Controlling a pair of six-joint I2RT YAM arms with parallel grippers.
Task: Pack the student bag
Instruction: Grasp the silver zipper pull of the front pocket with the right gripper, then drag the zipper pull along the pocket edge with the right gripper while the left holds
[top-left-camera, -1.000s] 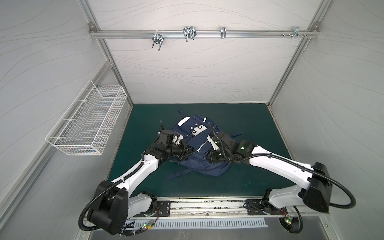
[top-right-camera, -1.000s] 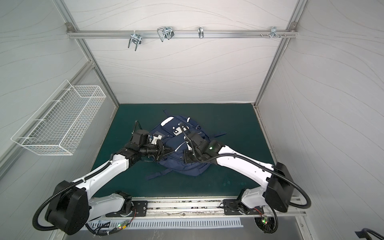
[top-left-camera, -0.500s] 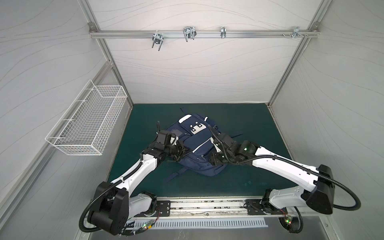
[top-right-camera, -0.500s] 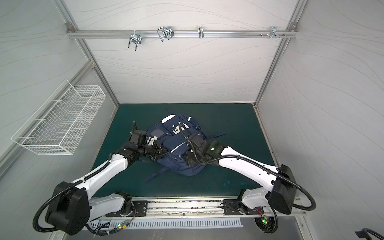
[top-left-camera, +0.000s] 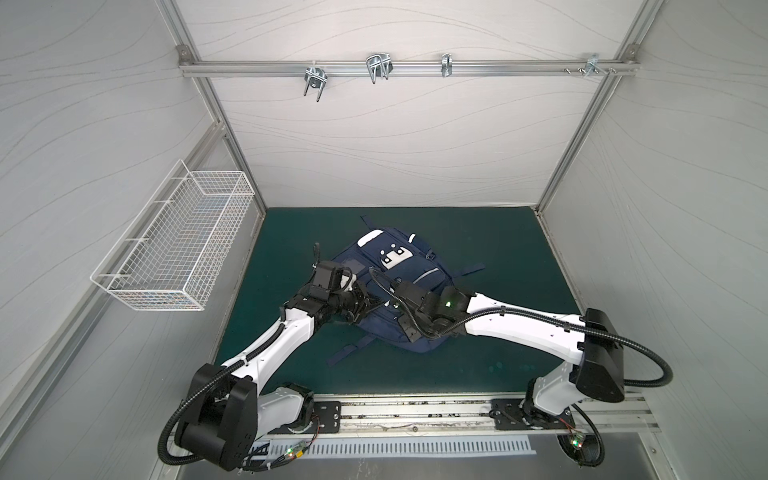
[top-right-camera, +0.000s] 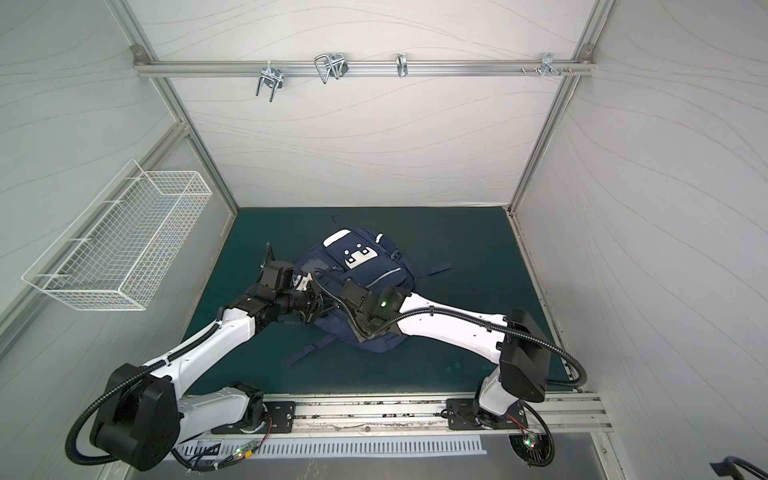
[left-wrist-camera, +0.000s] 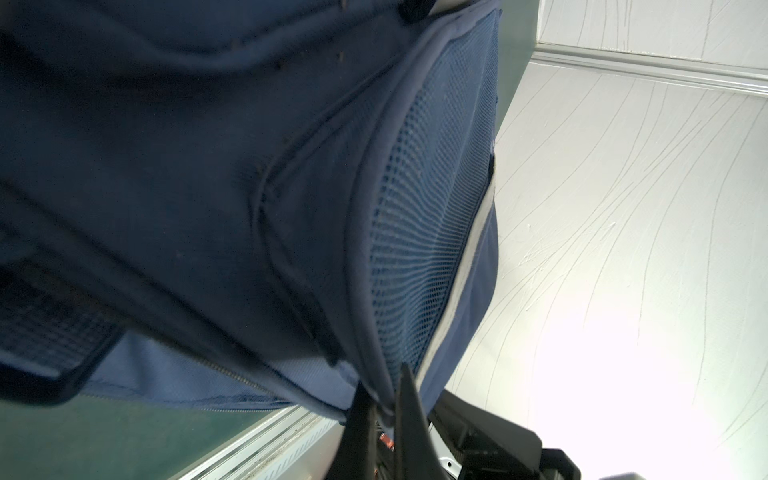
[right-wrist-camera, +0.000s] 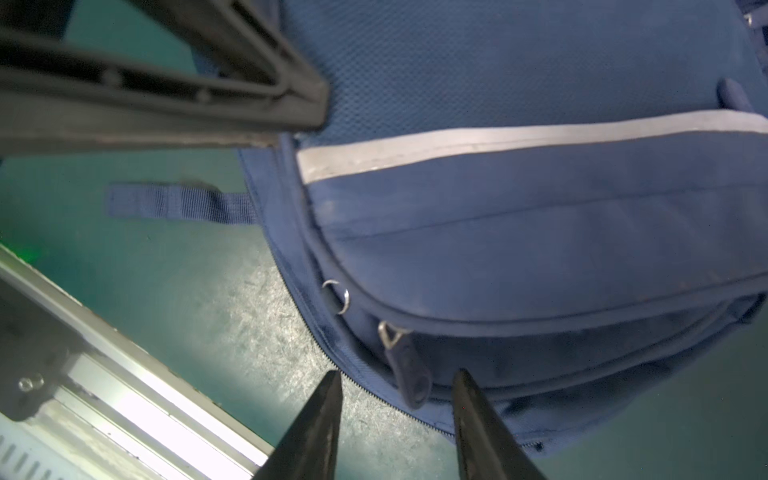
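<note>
The student bag (top-left-camera: 415, 270) (top-right-camera: 374, 266), a navy backpack with white patches and a pale stripe, lies on the green mat (top-left-camera: 498, 257) between my two arms. My left gripper (left-wrist-camera: 384, 399) (top-left-camera: 372, 304) is shut on the bag's bound fabric edge beside a mesh pocket (left-wrist-camera: 424, 232), lifting that side. My right gripper (right-wrist-camera: 397, 376) stands open low over the bag's front corner. A dark zipper pull (right-wrist-camera: 409, 374) hangs between its fingers without touching them. A second metal ring pull (right-wrist-camera: 338, 295) sits just beyond. One of the left gripper's fingers (right-wrist-camera: 166, 95) shows in the right wrist view.
A white wire basket (top-left-camera: 174, 249) hangs on the left wall. A metal bar with hooks (top-left-camera: 374, 70) crosses the back wall. Loose straps (top-left-camera: 349, 353) (top-left-camera: 469, 270) trail on the mat. The aluminium base rail (top-left-camera: 415, 415) runs along the front.
My right gripper has gone from shut to open and sits a little nearer the bag's front corner. The left gripper keeps its hold on the bag edge.
</note>
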